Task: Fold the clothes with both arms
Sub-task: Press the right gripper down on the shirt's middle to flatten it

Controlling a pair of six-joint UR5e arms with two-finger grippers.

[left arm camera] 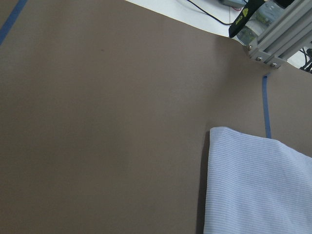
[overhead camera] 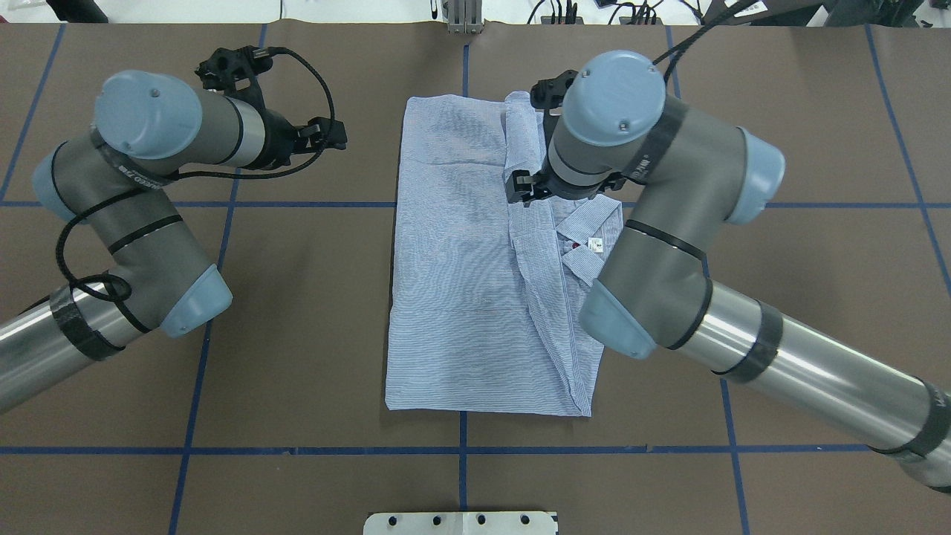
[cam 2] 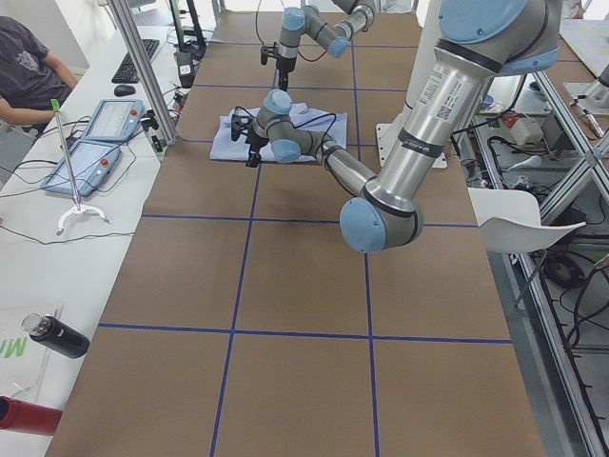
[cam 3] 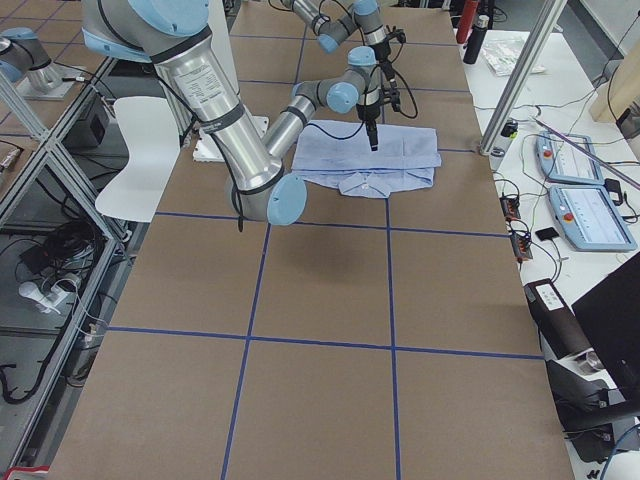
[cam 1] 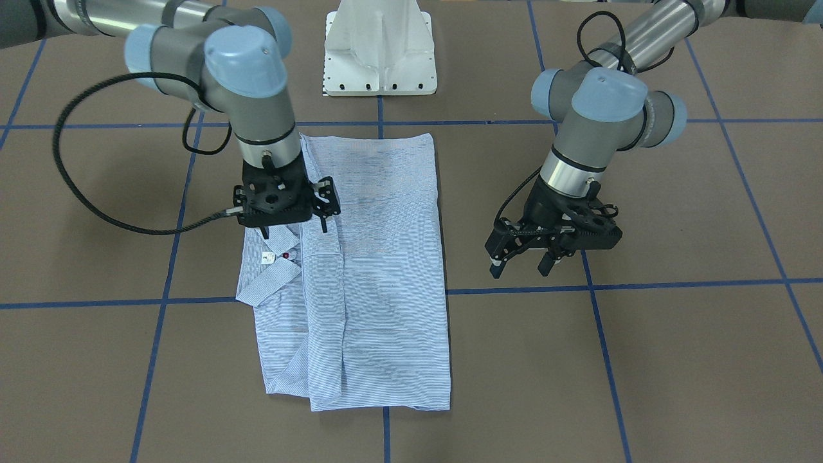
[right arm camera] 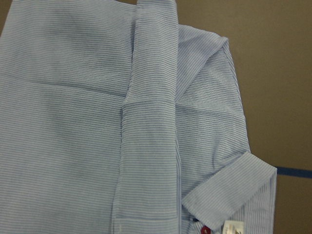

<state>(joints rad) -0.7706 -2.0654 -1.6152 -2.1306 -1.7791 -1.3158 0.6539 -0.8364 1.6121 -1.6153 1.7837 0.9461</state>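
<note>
The light blue striped shirt [cam 1: 386,257] lies flat on the brown table, folded into a long rectangle. Its collar [cam 1: 270,283], a white label and a red button show at the edge on my right side. It also shows in the overhead view [overhead camera: 461,297] and fills the right wrist view [right arm camera: 73,122]. My right gripper [cam 1: 294,229] hangs open well above the shirt beside the collar, holding nothing. My left gripper [cam 1: 521,265] is open and empty over bare table, apart from the shirt's other long edge. A corner of the shirt [left arm camera: 258,185] shows in the left wrist view.
The white pedestal base [cam 1: 379,58] stands behind the shirt. Blue tape lines [cam 1: 643,283] cross the table. A black cable [cam 1: 77,173] loops off the right arm. A side bench with control pendants [cam 2: 90,143] and an operator is beyond the far edge.
</note>
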